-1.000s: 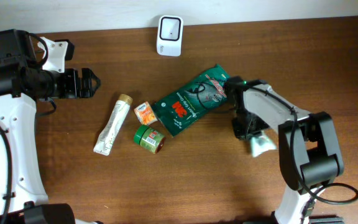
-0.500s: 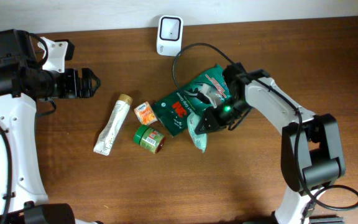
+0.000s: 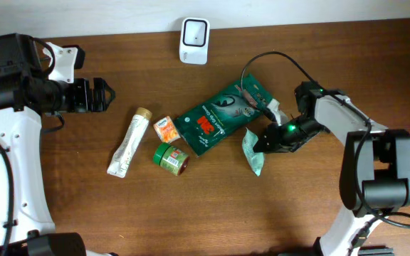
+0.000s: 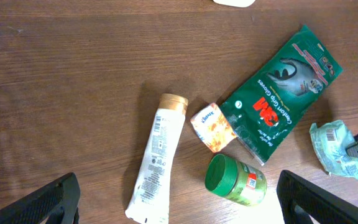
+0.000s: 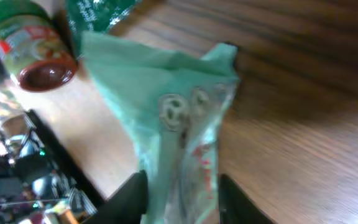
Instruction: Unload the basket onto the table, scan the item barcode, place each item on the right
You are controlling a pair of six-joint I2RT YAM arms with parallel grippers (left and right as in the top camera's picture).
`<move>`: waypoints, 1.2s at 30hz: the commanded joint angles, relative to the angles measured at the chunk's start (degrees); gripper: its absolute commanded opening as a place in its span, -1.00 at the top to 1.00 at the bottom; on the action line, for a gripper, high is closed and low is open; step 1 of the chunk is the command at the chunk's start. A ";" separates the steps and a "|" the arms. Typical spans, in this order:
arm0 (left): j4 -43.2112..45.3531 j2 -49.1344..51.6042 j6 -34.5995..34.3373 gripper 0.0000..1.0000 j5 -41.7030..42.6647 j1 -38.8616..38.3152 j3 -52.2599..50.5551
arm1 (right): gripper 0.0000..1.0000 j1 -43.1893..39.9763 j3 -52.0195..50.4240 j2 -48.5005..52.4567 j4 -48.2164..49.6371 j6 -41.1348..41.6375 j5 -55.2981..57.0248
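Mint packet point(image 3: 253, 153) lies at 4 o'clock off the glove bag point(image 3: 216, 117). The right gripper point(image 3: 263, 144) straddles its edge, and I can't tell if it's pinching or loose. The left gripper point(image 3: 97, 96) is spread wide and idle. I'd clamp firmly, then aim the barcode at the scanner point(image 3: 194, 31) up at 12.

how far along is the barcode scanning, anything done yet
Done: nothing visibly scanned; the white tube, small orange box, green jar and dark green glove bag lie on the wooden table, away from the white scanner. In hand: the pale green plastic packet lies between the right gripper's fingers; whether they clamp it is unclear. Left: bringing a barcode to the scanner. The left gripper is open, empty.
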 commanded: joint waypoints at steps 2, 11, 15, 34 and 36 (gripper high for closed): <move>0.04 -0.92 0.94 -0.98 0.61 0.31 0.92 | 0.17 -4.15 0.22 -0.48 -0.33 0.33 6.45; 0.04 -0.92 0.94 -0.98 0.63 0.31 0.92 | 0.21 -4.48 15.32 -1.20 -11.89 3.21 6.97; 0.04 -0.92 0.94 -0.98 0.63 0.31 0.94 | 0.79 3.37 13.81 -1.16 -7.58 17.64 22.77; 0.04 -0.92 0.94 -0.98 0.61 0.31 0.94 | 0.92 8.20 9.99 5.05 4.92 13.60 27.34; 0.04 -0.92 0.94 -0.98 0.61 0.31 0.94 | 0.92 9.55 9.99 5.05 4.79 7.72 20.09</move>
